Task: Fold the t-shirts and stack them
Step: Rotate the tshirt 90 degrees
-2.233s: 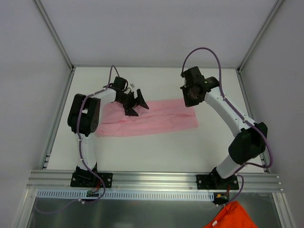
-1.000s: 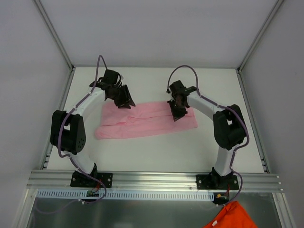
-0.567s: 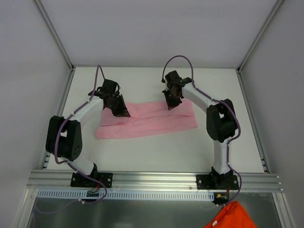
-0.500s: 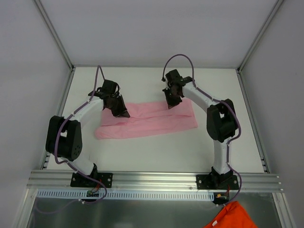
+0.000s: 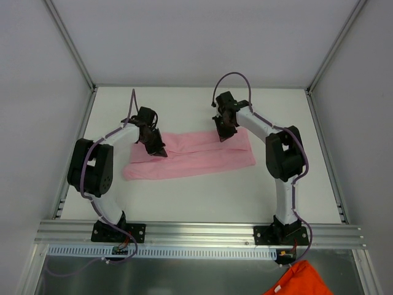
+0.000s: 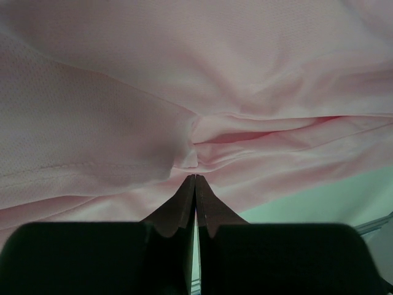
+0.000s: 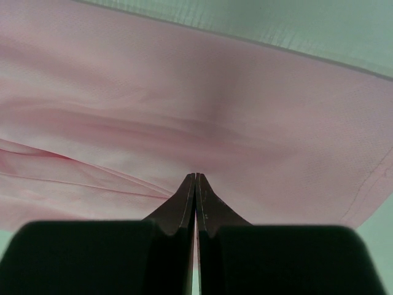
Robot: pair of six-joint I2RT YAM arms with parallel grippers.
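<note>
the pink t-shirt (image 5: 202, 157) lies flat on the white desk (image 5: 196, 200), folded into a long band that runs left to right across the middle, its left end a little nearer the arm bases than its right. a second layer lies along its far side, from near the left end to the right end. in the left wrist view the t-shirt (image 6: 123, 92) fills nearly the whole picture, thin and finely textured, with creases running into one small pucker.

the left end effector (image 5: 157, 150) is down on the far left part of the band. its fingers are pressed together, and the pucker of cloth sits gathered right at their tips (image 6: 195, 179), but they are not holding the fabric. the right end effector (image 5: 222, 135) sits at the far edge, right of the middle. its fingers are also together, their tips (image 7: 195, 177) against the fabric (image 7: 245, 123); i cannot tell whether any cloth is caught between them.

an orange cloth (image 5: 301, 279) lies off the desk, below the right arm's base.
</note>
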